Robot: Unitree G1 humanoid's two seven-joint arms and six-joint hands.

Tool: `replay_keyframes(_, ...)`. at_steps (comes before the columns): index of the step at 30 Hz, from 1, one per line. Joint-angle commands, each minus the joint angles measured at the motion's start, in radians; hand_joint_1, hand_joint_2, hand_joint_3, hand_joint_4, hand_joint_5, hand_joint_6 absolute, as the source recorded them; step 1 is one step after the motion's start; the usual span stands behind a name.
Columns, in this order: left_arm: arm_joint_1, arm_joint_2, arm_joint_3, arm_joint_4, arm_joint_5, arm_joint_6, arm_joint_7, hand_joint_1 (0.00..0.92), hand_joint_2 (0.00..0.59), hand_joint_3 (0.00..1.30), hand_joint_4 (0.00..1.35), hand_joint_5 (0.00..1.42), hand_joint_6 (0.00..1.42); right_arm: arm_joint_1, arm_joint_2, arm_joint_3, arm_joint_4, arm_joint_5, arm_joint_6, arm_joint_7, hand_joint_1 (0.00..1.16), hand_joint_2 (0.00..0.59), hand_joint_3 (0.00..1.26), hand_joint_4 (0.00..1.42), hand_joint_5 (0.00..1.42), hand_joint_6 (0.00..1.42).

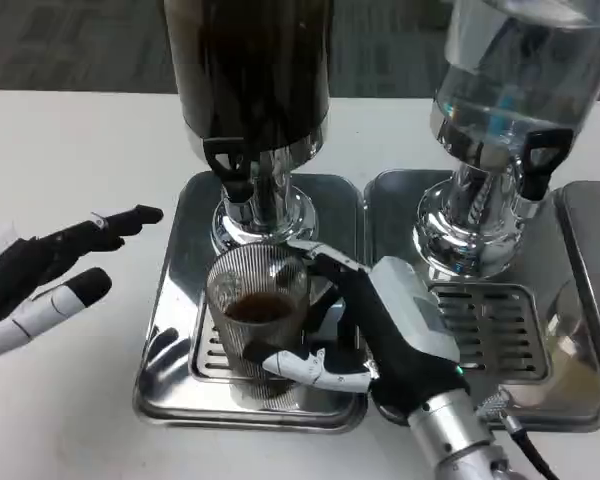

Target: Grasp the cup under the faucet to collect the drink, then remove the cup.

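A ribbed clear glass cup (254, 312) stands on the grated drip tray (180, 380) under the black faucet lever (228, 162) of the dark-drink dispenser (248, 70). A little brown drink lies in the cup's bottom. My right hand (365, 325) wraps the cup from the right, fingers behind it and thumb across its lower front. My left hand (55, 275) hovers open over the table to the left, fingers stretched toward the faucet lever and apart from it.
A second dispenser (510, 80) with clear liquid stands to the right on its own drip tray (490, 320), with a black lever (540, 155). A third tray edge (595, 300) shows at far right. White table (70, 150) lies to the left.
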Motion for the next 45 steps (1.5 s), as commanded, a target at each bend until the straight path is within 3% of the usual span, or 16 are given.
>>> replay_keyframes(1, 0.003, 0.006, -0.012, -0.002, 0.015, -0.011, 0.000, 0.000, 0.134, 0.20, 0.11, 0.11, 0.14, 0.013, 0.010, -0.015, -0.042, 0.012, -0.037, -0.039, 0.65, 0.217, 0.38, 0.50, 0.76, 1.11)
replay_keyframes(45, 0.039, -0.002, -0.051, -0.094, -0.007, -0.032, -0.011, 0.000, 0.132, 0.19, 0.10, 0.10, 0.16, 0.192, -0.018, -0.098, -0.304, 0.061, -0.027, 0.016, 0.67, 0.253, 0.41, 0.53, 0.79, 1.14)
